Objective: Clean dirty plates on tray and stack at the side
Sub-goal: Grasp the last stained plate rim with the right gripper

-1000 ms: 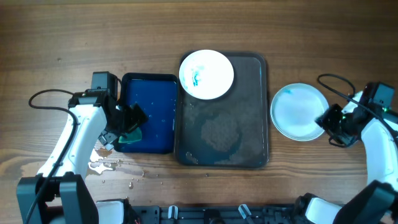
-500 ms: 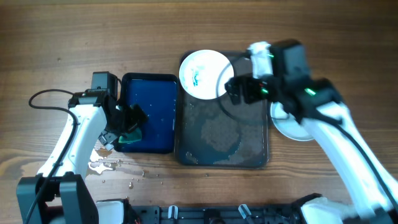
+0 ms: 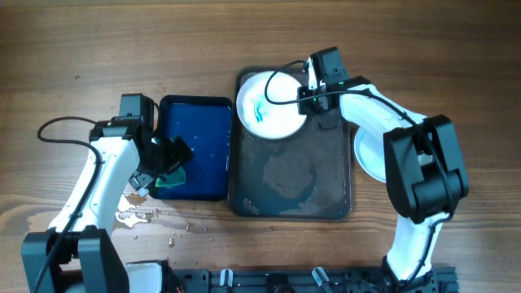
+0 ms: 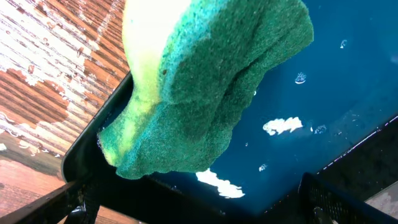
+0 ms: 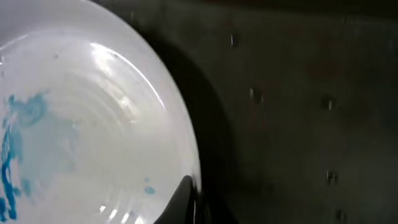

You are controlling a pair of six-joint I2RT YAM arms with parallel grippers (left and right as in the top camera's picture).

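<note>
A white dirty plate (image 3: 264,102) with blue smears sits at the far left corner of the dark tray (image 3: 293,179). My right gripper (image 3: 304,104) is at the plate's right rim. In the right wrist view a dark finger (image 5: 193,199) lies on the rim of the plate (image 5: 81,124), pinched close over the tray (image 5: 298,93). My left gripper (image 3: 167,163) is open over a green and yellow sponge (image 3: 168,177) in the near left corner of the blue water tub (image 3: 199,130). The sponge (image 4: 205,81) lies in the tub in the left wrist view.
A clean white plate (image 3: 376,159) lies on the table right of the tray, partly under my right arm. Water is spilled on the wood (image 3: 142,216) near the tub's front left corner. The tray's bottom is wet.
My right arm has swung from the clean plate at the right across the tray to the dirty plate's rim. The left arm and sponge have not moved.
</note>
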